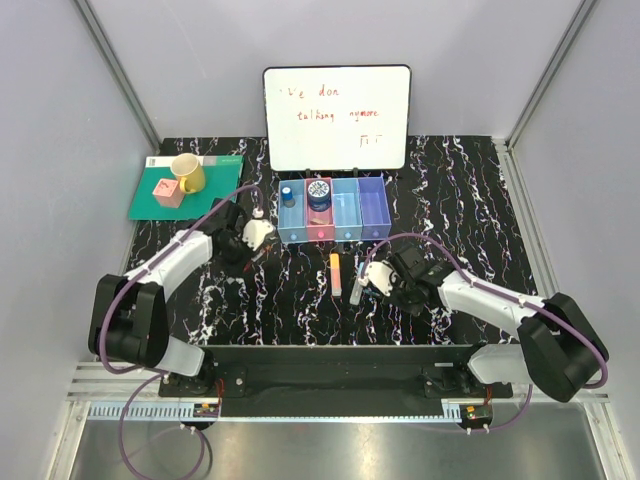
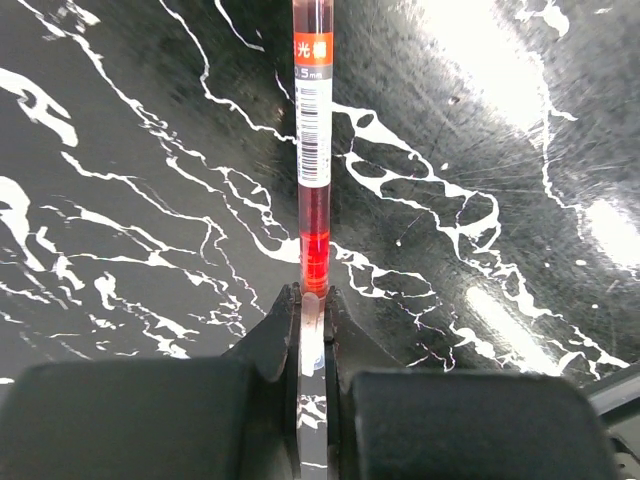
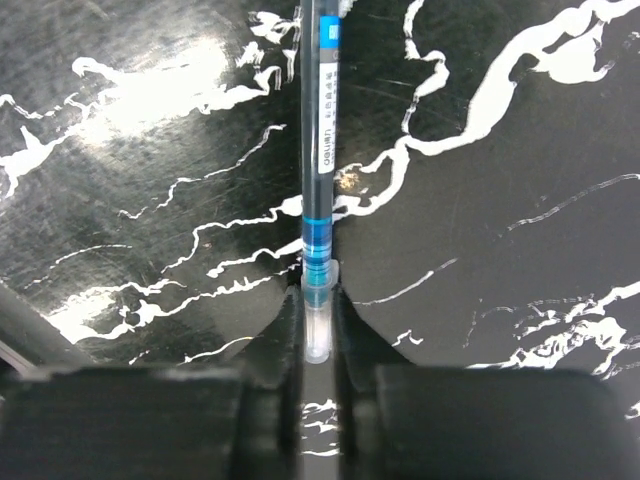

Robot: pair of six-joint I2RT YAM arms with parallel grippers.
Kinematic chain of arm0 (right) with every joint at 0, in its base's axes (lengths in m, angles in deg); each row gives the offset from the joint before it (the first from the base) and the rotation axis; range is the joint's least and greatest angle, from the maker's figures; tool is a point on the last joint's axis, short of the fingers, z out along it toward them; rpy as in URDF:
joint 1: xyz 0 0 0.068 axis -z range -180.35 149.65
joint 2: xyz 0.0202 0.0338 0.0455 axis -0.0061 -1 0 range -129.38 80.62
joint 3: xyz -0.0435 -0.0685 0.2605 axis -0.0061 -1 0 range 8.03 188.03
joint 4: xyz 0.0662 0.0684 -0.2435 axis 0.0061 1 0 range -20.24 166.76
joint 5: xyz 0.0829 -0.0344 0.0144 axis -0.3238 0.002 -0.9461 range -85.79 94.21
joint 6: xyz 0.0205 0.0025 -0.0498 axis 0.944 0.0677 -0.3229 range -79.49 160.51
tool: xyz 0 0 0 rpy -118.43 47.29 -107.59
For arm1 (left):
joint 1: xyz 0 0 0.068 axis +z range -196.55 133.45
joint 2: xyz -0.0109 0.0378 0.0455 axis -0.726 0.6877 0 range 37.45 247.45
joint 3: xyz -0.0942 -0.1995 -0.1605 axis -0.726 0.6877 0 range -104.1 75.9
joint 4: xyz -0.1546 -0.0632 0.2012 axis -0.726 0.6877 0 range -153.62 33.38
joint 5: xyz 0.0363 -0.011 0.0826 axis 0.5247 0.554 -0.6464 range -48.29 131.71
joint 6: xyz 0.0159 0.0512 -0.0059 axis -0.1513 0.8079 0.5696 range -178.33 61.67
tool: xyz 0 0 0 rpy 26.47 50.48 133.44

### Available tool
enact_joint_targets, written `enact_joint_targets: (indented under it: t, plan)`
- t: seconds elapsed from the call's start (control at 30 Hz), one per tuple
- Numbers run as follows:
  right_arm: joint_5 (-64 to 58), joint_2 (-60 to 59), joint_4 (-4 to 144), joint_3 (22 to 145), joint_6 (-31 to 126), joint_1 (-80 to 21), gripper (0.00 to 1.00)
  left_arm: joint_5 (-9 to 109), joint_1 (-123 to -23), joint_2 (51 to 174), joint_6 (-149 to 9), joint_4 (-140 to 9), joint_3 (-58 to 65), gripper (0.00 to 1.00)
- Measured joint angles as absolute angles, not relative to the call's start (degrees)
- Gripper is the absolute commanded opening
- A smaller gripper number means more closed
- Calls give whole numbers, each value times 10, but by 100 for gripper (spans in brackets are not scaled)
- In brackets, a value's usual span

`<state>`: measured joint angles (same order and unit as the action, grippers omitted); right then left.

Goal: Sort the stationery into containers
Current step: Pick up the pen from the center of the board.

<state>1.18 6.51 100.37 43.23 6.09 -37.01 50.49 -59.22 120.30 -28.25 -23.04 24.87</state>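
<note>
While left claw (image 2: 312, 300) is clamping the red pen (image 2: 313, 150) by its end and right claw (image 3: 318, 300) the blue-banded pen (image 3: 320, 150) likewise, both short of the bins (image 1: 373, 210), I am reckoning on low, level releases.

Robotics lab cell, no question: the left arm (image 1: 165, 262) and right arm (image 1: 480, 297) sit bolted to a black base rail (image 1: 330, 368), cables (image 1: 408, 236) looping off them. Plain grey wall panels (image 1: 50, 150) in aluminium struts (image 1: 118, 75) box in the marbled black tabletop (image 1: 470, 200), with a scribbled whiteboard (image 1: 337, 117) propped at the back.
</note>
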Motion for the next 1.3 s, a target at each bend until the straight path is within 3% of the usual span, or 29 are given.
enact_joint_targets:
  t: [0.5, 1.1, 1.3]
  plan:
    - [17, 67, 1029, 455, 87, -360, 0, 515, -592, 1159, -287, -180, 180, 0]
    - [11, 63, 1087, 643, 224, -354, 0, 611, -592, 1155, -360, -145, 11, 0]
    - [6, -4, 1050, 711, 276, -335, 0, 647, -598, 1183, -406, -181, -28, 0]
